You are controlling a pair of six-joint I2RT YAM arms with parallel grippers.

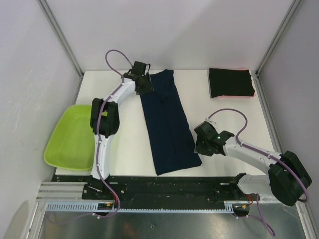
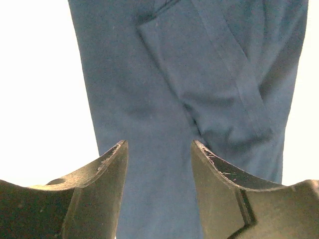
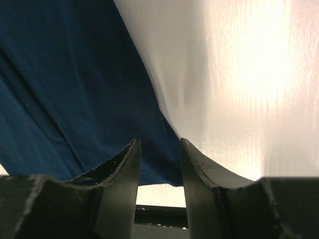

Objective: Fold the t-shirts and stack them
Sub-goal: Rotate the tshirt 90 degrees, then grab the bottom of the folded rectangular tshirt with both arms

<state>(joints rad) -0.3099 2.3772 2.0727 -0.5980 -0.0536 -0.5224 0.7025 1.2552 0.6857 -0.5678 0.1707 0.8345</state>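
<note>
The dark navy t-shirt lies folded into a long strip down the middle of the white table. My left gripper is open over its far left corner. In the left wrist view the jaws stand apart above the navy cloth. My right gripper is open at the strip's near right corner. In the right wrist view the cloth's corner shows between the parted jaws. The black t-shirt lies folded at the back right, with a red-pink edge beneath it.
A lime-green plastic tub sits on the table's left edge beside the left arm. Grey walls close in the back and sides. A black rail runs along the near edge.
</note>
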